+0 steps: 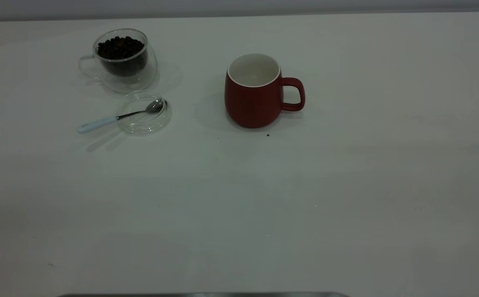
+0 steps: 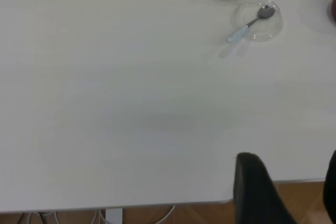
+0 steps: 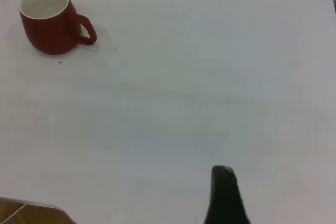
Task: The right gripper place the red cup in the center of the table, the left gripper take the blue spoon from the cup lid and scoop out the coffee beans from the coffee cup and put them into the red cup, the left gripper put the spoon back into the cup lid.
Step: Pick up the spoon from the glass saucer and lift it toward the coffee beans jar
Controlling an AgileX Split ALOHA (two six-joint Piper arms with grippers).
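The blue spoon (image 1: 117,117) is lying across the cup lid (image 1: 143,112) far from the left claw (image 2: 286,184), which is waiting open and empty at the table (image 1: 239,198) edge, while the red cup (image 1: 252,90) is standing toward the back of the table.

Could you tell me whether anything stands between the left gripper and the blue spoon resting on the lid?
Nothing visible does. In the left wrist view, bare table stretches from the left gripper at the near edge to the spoon, whose bowl lies in the lid. The coffee cup stands beyond the lid; the red cup stands off to the side.
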